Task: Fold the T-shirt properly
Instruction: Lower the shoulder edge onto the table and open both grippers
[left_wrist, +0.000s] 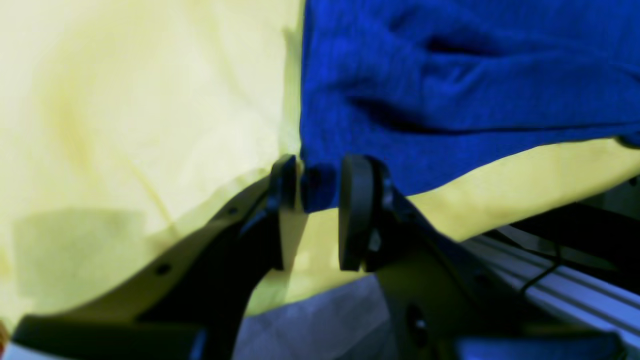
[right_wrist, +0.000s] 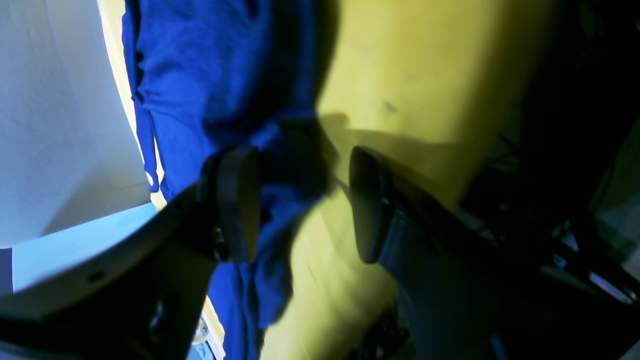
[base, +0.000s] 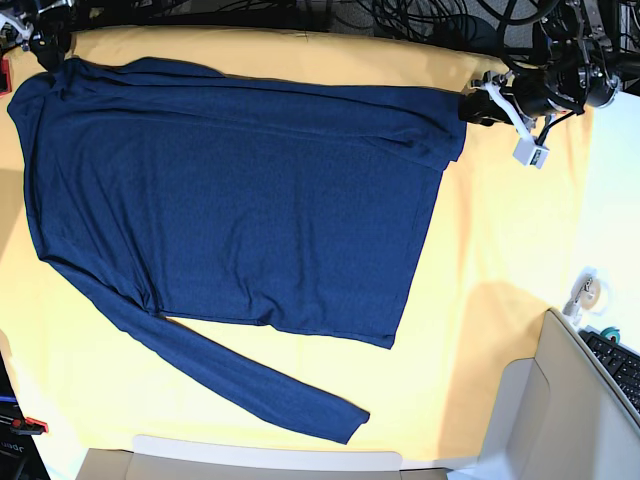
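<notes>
A big yellow-orange cloth (base: 500, 260) covers the surface, and on it the navy T-shirt (base: 240, 200) lies spread flat, one long sleeve (base: 250, 385) stretching toward the near edge. The left claw (left_wrist: 320, 182) sits at the shirt's far corner, its pads partly open with the hem corner loose between them. The right claw (right_wrist: 300, 200) stands parted at the opposite corner, shirt fabric lying loose between its pads.
</notes>
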